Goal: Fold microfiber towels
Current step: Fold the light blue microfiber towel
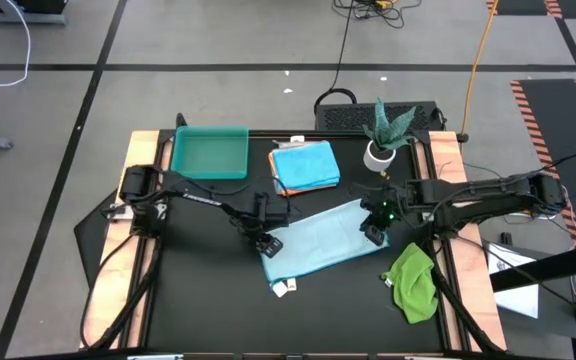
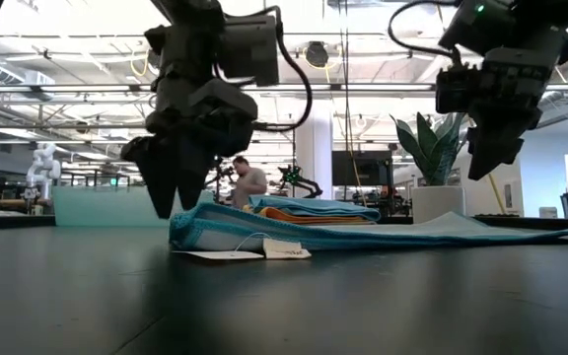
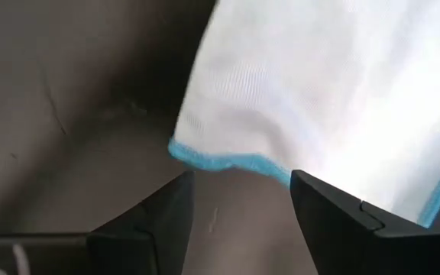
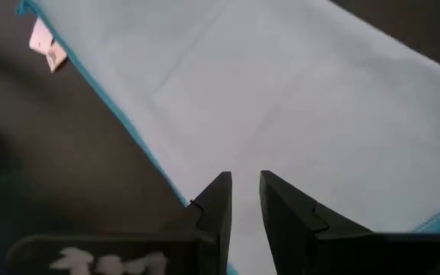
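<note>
The pale blue towel lies flat on your bench; the left claw gapes empty over its edge, the right claw hovers slightly parted, holding nothing.

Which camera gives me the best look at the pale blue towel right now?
The high view: it shows the whole pale blue towel flat on the table, with the left gripper and right gripper over opposite ends. The low view shows it edge-on. The left wrist view shows one corner, the right wrist view one edge and its tag.
</note>
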